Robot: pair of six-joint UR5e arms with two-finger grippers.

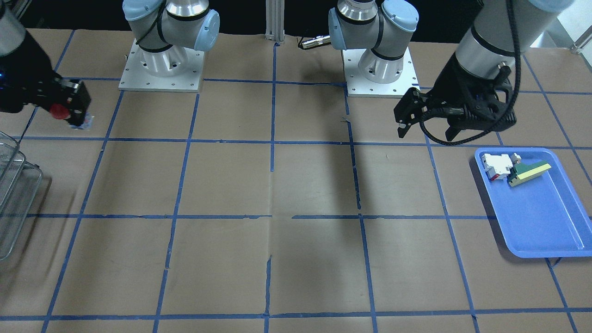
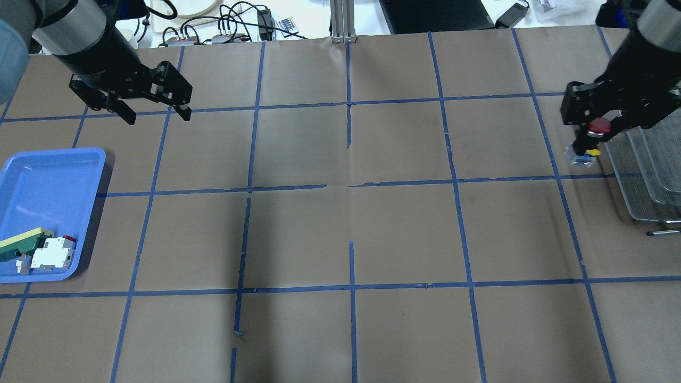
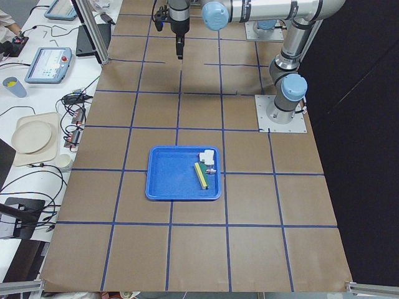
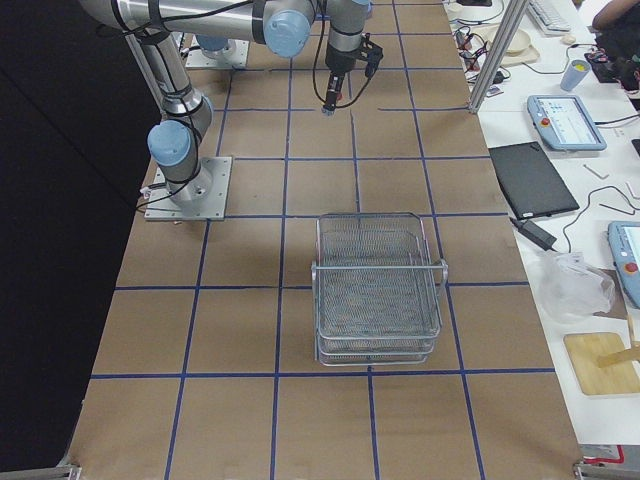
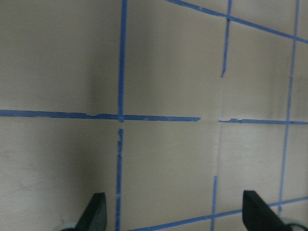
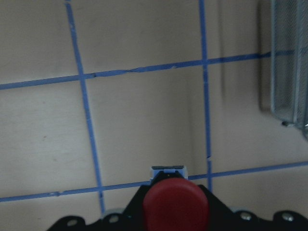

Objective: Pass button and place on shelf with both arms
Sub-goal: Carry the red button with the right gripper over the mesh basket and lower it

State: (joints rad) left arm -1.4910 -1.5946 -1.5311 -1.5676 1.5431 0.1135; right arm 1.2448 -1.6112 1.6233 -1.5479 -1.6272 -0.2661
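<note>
My right gripper is shut on the button, whose red cap, yellow bit and grey-clear block show. It holds the button above the table just left of the silver wire shelf. In the front-facing view that gripper, the button and the shelf are at the left. The red cap fills the bottom of the right wrist view, with the shelf's edge at the right. My left gripper is open and empty above the table, beyond the blue tray; it also shows in the front-facing view and the left wrist view.
A blue plastic tray lies at my left and holds a white-and-red switch block and a green-and-yellow flat piece. The brown table carries a blue tape grid. Cables and devices lie beyond the far edge.
</note>
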